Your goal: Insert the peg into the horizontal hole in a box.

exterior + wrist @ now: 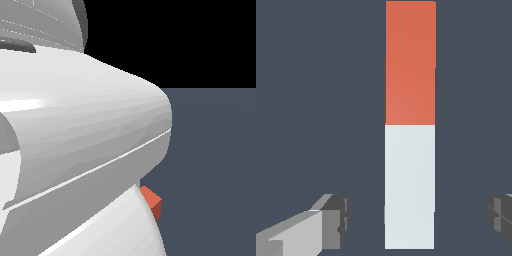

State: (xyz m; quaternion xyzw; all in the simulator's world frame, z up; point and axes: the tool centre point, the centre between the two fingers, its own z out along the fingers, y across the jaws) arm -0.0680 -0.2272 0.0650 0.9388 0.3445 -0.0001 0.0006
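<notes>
Exterior view is mostly blocked by the white arm, which fills the exterior view's left and centre. Only a small red-orange corner of the peg pokes out past the arm's lower edge, low in the frame, resting against the dark slate counter. Black background above the counter. Box and hole are not visible in either view.

Wrist view shows the peg full length, lying flat on the counter. Half of it is red-orange, half pale grey-white, with the colour change about midway along the bar. The red-orange end stops just inside the frame's top edge.

Pincer is spread wide, straddling the grey-white half close to that half's free end. One dark finger pad, on a light grey finger, sits to one side of the peg, and the other pad sits to the other side, cut by the frame edge. Counter shows between each pad and the peg, so neither pad touches it. Peg is not centred between them: it lies closer to the first pad, and the gap to the other is wider. Cannot tell pincer height above the counter.
</notes>
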